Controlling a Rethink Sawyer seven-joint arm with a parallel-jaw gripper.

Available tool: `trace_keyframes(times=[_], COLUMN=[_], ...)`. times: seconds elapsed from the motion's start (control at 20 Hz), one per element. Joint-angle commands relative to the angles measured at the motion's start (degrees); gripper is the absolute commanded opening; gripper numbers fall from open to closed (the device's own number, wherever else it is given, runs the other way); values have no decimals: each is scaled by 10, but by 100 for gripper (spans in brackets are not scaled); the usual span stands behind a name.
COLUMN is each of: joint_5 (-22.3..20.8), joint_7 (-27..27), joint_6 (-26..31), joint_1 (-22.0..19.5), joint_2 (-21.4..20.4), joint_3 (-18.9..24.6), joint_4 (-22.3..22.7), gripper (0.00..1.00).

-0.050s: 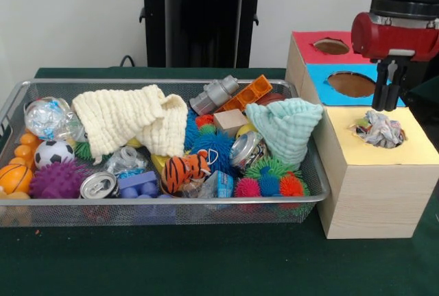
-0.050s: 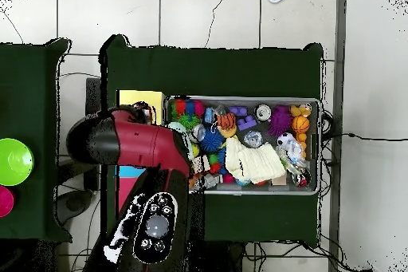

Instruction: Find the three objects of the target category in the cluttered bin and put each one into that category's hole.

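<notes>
While the gripper point(image 1: 388, 97) hangs above the yellow hole point(image 1: 379, 133), these lines cover the step in hand.

Tool state: the 2 dark fingers point(image 1: 378, 90) hang down at a slight tilt, shut together with nothing between them, so the tool reads as closed and empty.

Task's thing: a crumpled paper wad point(image 1: 378, 130) sits in the mouth of the yellow hole, proud of the rim, not dropped through as far as I can see.

Box: the wooden box point(image 1: 370, 190) stands just beside the mesh bin point(image 1: 164, 210); behind the yellow panel come a blue hole point(image 1: 351, 83) and a red hole point(image 1: 331, 46).

Step in hand: by my judgement, finishing this deposit, then going back to the bin to search.

Doing it well: rise straight up so the fingers do not snag the paper and pull it back out; if it stays perched, a light downward nudge would seat it.

Next search: the cream cloth point(image 1: 130, 119) and teal cloth point(image 1: 286, 128) cover much of the bin, and anything under them is hidden.

Risk: the wad may catch on the rim.

Overhead view: the arm point(image 2: 135, 145) covers part of the box, so the hole can only partly be checked there.
</notes>
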Motion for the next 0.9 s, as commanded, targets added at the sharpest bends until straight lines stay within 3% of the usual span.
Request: trace_keyframes(times=[0.05, 0.9], joint_5=[4, 28], joint_7=[130, 141], joint_6=[-2, -1], joint_1=[-9, -13], joint_2=[41, 52], joint_3=[39, 71], joint_4=[33, 38], gripper=[0, 0])
